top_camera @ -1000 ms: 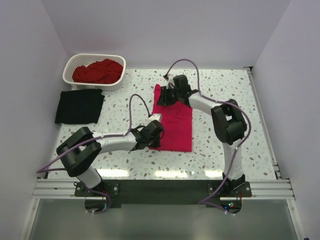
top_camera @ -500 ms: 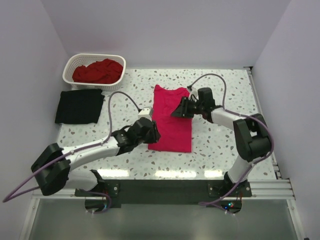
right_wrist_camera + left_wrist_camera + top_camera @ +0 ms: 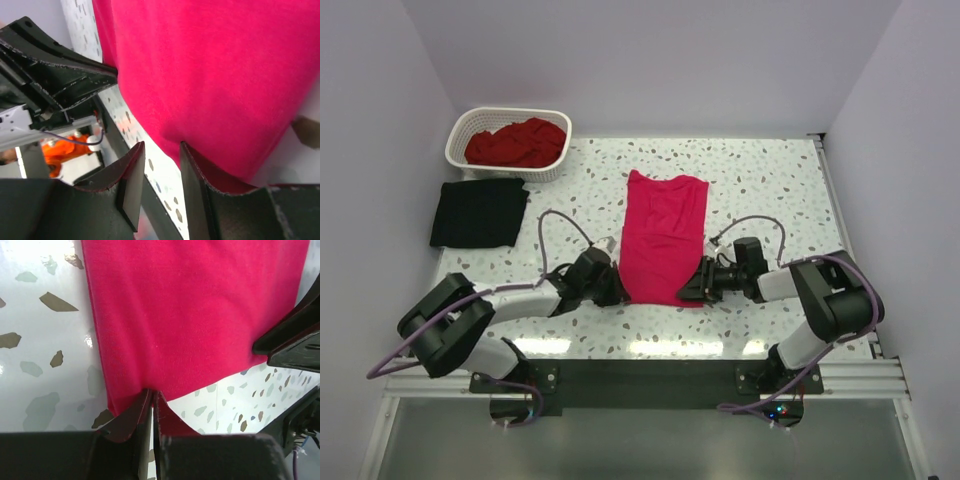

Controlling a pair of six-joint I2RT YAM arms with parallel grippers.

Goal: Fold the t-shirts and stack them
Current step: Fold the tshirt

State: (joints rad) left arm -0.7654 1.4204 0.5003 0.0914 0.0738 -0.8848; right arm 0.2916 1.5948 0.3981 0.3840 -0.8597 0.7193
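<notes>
Arms are laid low; left gripper (image 3: 612,292) is shut, empty, at pinkish-red t-shirt (image 3: 663,235)'s near-left corner, right gripper (image 3: 690,290) is held parted at its near-right; basket (image 3: 510,112) is set far-left.

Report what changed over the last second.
The right arm swept toward the near edge. The right pincer left the far end of the pink-red shirt for its near right corner and is open. The left pincer is still at the near left corner and touches the hem, shut and empty. Unmoved: black shirt, dark red shirt, basket.

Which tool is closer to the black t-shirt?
Left. The left tool sits at the pink t-shirt's near-left corner, towards the black t-shirt; the right tool is at its near-right corner, farther away.
</notes>
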